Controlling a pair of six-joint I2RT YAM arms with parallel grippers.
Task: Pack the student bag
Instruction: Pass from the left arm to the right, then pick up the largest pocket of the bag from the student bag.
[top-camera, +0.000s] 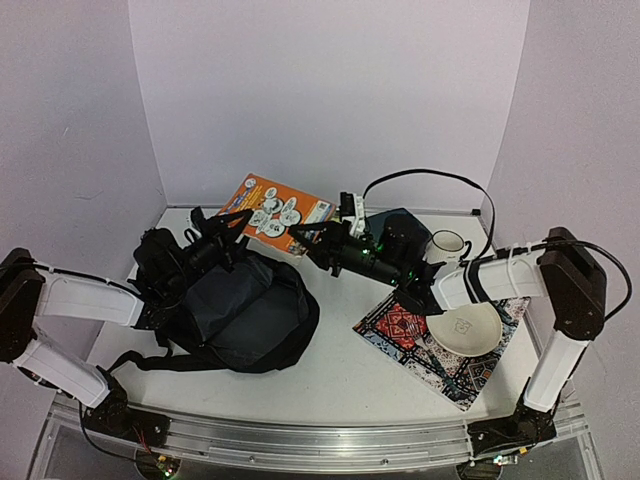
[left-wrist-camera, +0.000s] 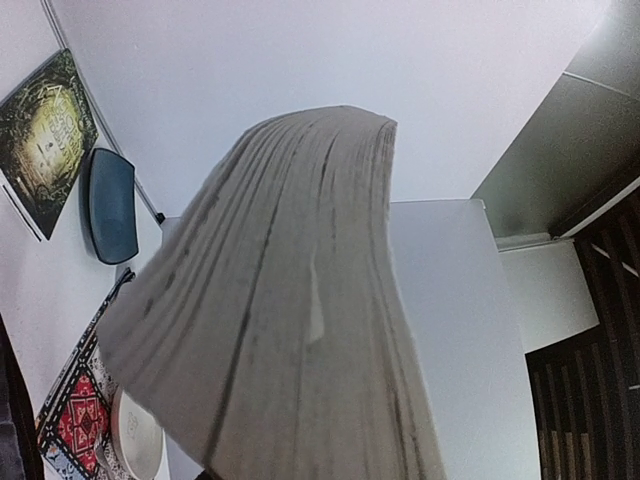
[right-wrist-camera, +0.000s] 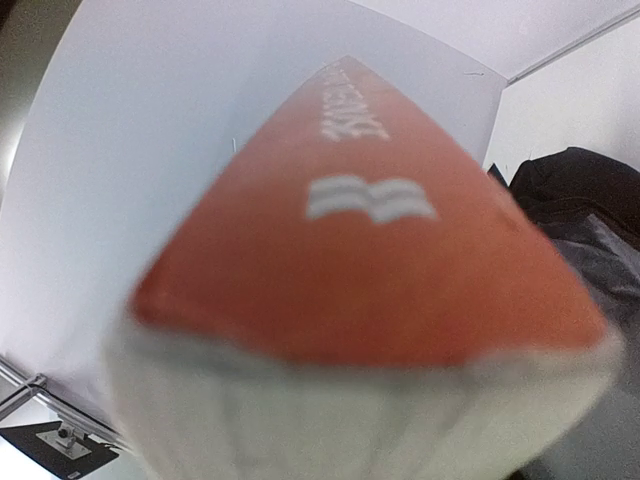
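Observation:
The student bag (top-camera: 240, 310), a large black backpack, lies left of the table's middle with its top open; its edge shows in the right wrist view (right-wrist-camera: 580, 190). An orange book (top-camera: 278, 212) hangs tilted above the table behind the bag. My left gripper (top-camera: 238, 222) grips its left edge, and my right gripper (top-camera: 300, 238) is closed on its lower right edge. The book's page edges (left-wrist-camera: 290, 330) fill the left wrist view. Its orange spine (right-wrist-camera: 370, 270) fills the right wrist view. The book hides both sets of fingers in the wrist views.
A teal pouch (top-camera: 400, 225) lies at the back, with a white mug (top-camera: 447, 245) to its right. A white bowl (top-camera: 465, 330) rests on a patterned red and black mat (top-camera: 400, 325) at the right. Walls close in the table's back and sides.

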